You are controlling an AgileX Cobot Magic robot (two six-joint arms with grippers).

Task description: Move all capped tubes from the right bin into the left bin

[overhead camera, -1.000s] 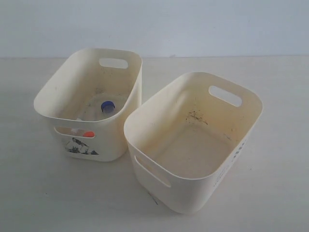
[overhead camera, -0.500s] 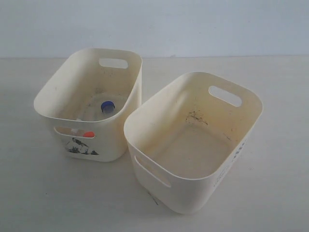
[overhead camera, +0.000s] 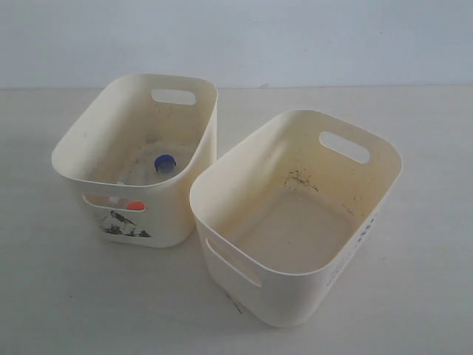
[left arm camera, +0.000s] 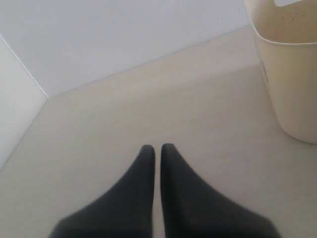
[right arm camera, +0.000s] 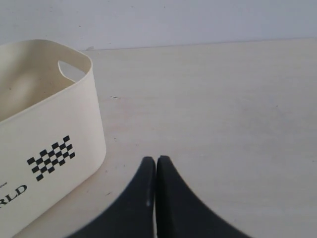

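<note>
Right bin, four o'clock on the bench, looks empty. In the left bin, ten o'clock, a blue-capped tube and an orange cap show. Left tool and right tool are closed on nothing and clear of both bins, so the job is likely done.

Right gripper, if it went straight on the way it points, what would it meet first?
The right gripper points over bare table, and the way looks free as far as the wall. The right bin sits off to one side, though depth is unclear.

Pale table: left bin & right bin side by side, nearly touching.
</note>
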